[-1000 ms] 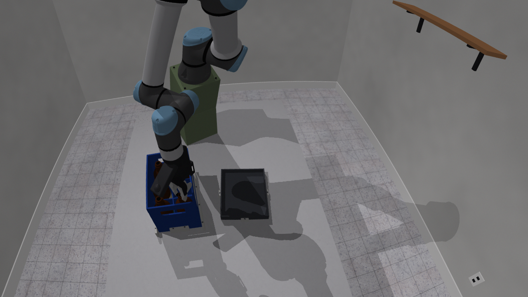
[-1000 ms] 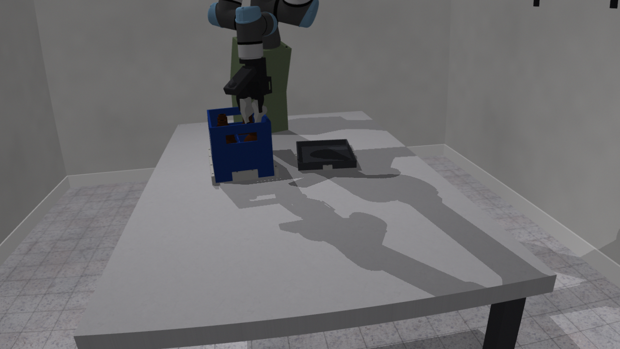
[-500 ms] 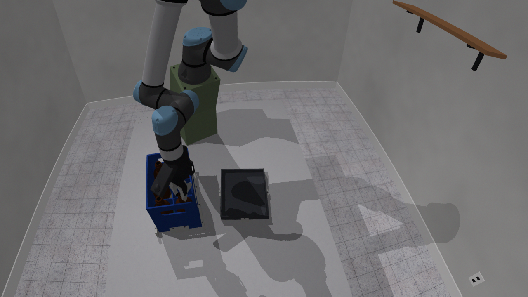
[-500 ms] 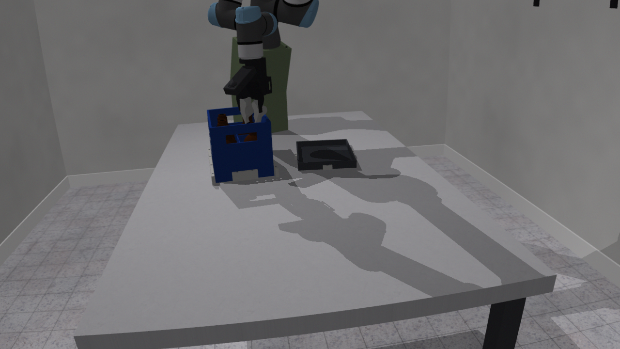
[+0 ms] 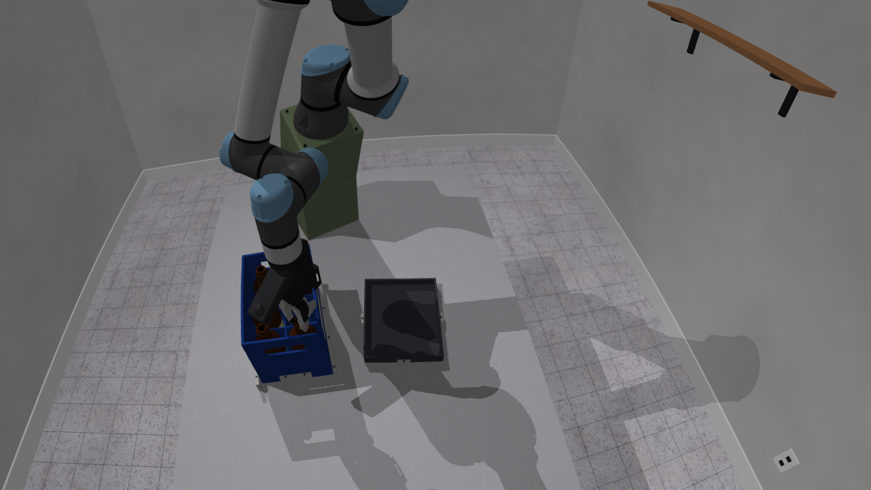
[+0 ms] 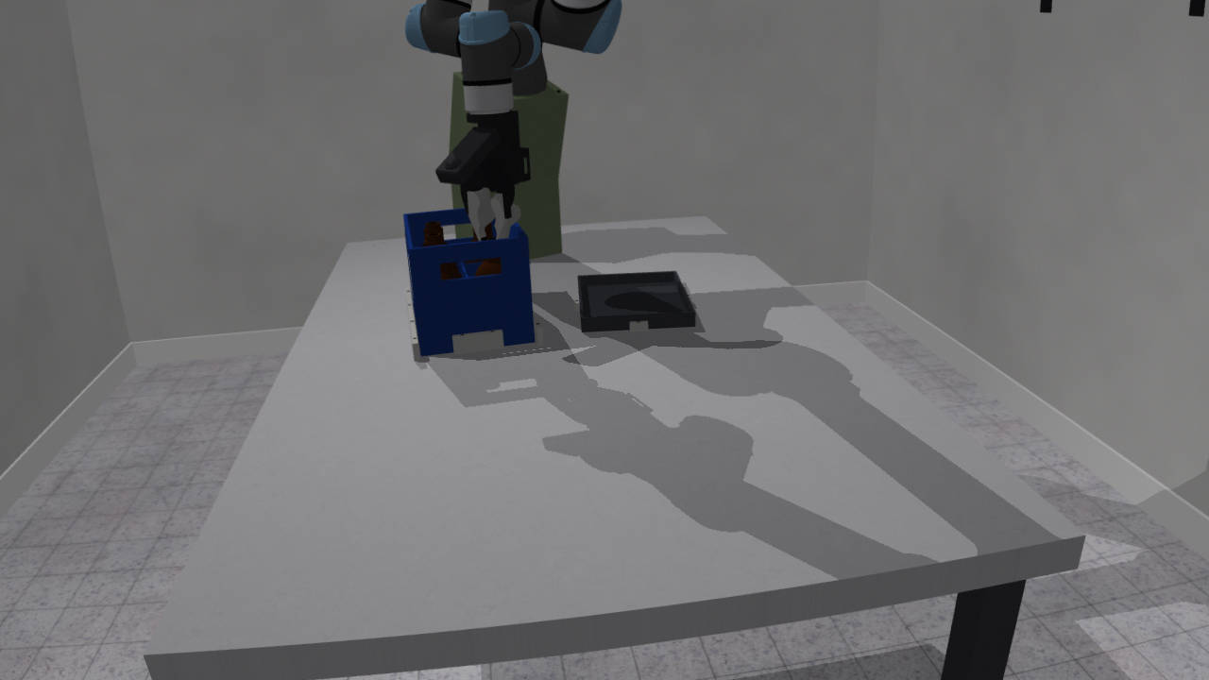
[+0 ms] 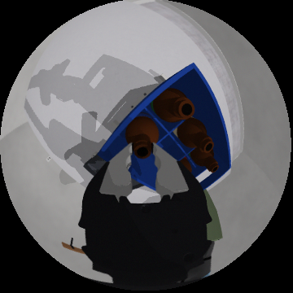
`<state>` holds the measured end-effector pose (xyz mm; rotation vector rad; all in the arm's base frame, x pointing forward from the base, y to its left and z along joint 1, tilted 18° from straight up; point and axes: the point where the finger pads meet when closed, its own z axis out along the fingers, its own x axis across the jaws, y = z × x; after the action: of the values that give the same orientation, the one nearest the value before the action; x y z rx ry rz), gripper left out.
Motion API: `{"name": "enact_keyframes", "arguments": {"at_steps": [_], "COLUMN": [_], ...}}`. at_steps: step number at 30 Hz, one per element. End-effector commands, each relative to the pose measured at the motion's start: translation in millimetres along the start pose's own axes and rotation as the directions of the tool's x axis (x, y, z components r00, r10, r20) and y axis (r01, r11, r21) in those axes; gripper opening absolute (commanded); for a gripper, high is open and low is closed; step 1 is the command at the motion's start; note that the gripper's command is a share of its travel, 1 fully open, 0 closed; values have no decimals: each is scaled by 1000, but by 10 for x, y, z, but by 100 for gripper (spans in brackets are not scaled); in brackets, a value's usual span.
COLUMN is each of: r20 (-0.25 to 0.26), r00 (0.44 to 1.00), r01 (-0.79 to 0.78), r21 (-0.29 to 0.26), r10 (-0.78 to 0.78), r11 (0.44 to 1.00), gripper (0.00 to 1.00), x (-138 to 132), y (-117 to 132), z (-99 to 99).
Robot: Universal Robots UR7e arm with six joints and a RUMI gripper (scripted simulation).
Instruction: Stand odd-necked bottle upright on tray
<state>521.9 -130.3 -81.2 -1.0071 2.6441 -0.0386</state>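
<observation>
Evidently the gripper's jaws (image 5: 301, 322) (image 6: 493, 236) sit narrow around one bottle's (image 5: 297, 333) (image 6: 488, 266) (image 7: 142, 131) neck, probably to gauge its thickness while the crate (image 5: 298, 362) (image 6: 473, 308) (image 7: 223, 122) stands level.

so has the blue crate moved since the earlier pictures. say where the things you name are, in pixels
No, the blue crate (image 5: 296, 359) (image 6: 473, 308) has not visibly moved; against the black tray (image 5: 403, 358) (image 6: 638, 319), it keeps the same gap and angle.
</observation>
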Motion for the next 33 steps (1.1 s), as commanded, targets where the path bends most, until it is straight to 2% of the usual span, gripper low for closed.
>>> {"name": "enact_keyframes", "arguments": {"at_steps": [1,33], "r20": [0,0], "r00": [1000,1000], "r01": [0,0], "r21": [1,1], "r10": [0,0], "r11": [1000,1000], "gripper": [0,0], "x": [-3,-12], "y": [-6,-19], "z": [-24,-321]}}
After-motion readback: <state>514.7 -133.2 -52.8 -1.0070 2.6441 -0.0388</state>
